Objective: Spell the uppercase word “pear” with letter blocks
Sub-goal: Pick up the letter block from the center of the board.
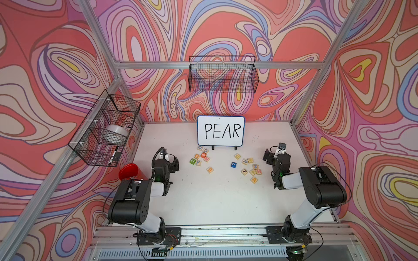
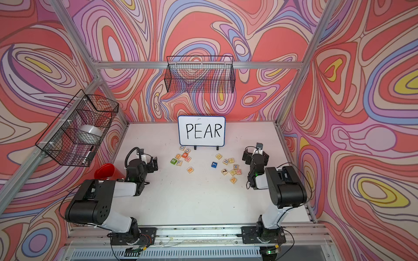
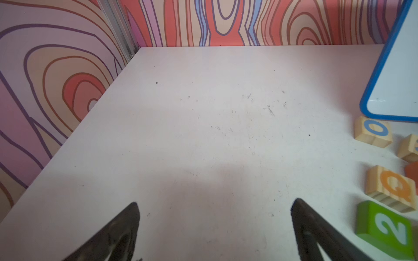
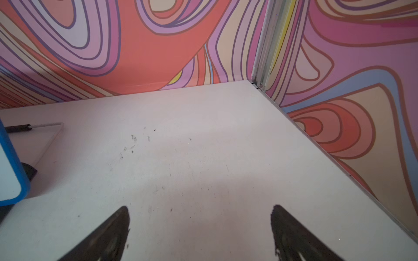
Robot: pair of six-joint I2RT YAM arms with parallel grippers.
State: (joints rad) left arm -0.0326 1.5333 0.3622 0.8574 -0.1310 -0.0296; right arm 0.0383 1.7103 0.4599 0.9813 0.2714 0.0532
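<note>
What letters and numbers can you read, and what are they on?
"PEAR": whiteboard
"O": block nearest the whiteboard
"2": green block
"Q": block by the green one
"7": blue block
"E": lone middle block
"A": frontmost block
Other blocks: too small to read surely.

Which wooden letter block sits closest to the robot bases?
The pale wooden cube with the orange A; every other block lies nearer the blue-framed whiteboard.

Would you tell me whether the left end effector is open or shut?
Open. In the left wrist view, the left end effector has its fingers wide apart, only bare table between them.
</note>
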